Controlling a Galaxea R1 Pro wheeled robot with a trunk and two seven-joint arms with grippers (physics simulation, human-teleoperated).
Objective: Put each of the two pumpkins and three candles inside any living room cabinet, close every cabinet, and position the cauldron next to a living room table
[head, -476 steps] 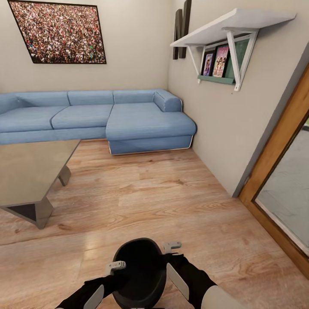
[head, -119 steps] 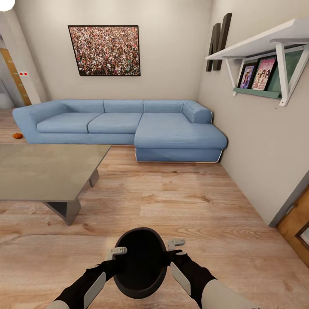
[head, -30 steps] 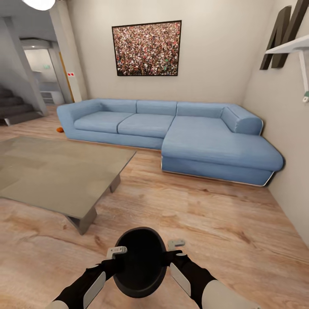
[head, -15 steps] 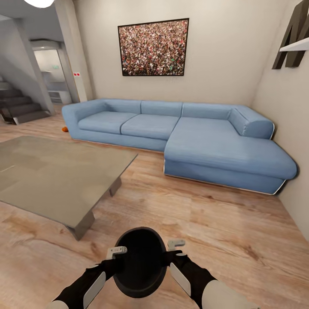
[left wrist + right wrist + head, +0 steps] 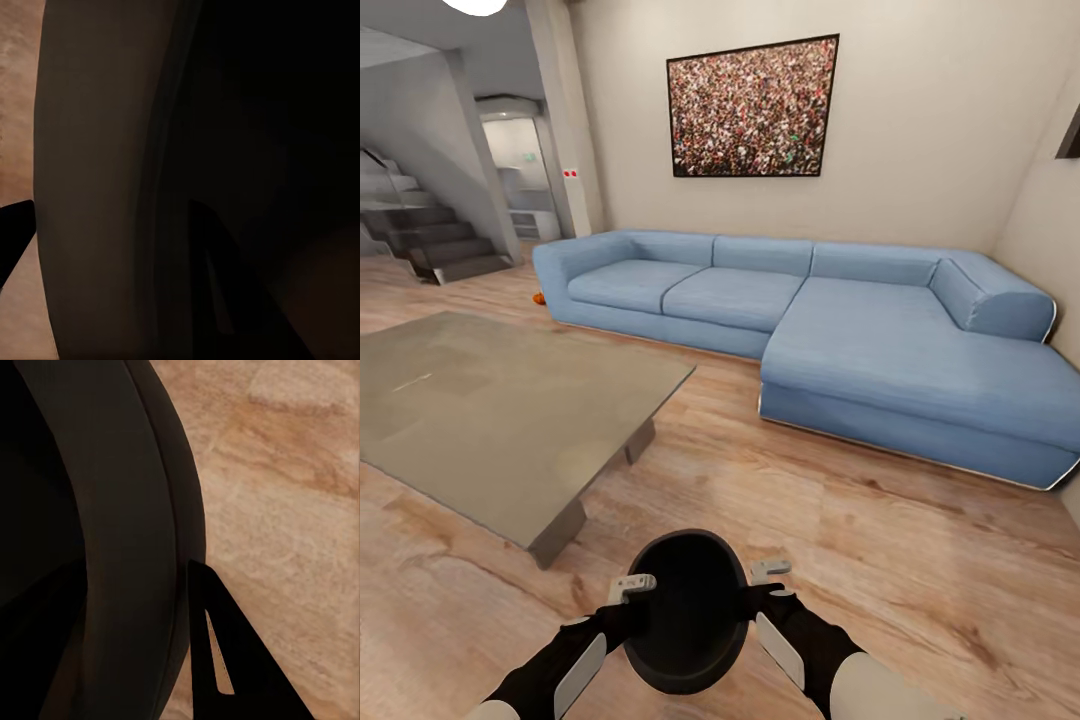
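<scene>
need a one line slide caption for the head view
Both end effectors, left and right, carry the black cauldron over wood floor beside the grey table.

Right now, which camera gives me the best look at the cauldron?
The head view: the whole cauldron shows between both arms, mouth up, above the wood floor. The left wrist view gives mostly the cauldron's dark side; the right wrist view, a curved stretch of rim.

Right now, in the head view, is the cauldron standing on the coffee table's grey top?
No: the cauldron is held between the left tool and right tool, above the wooden floor beside the table.
</scene>
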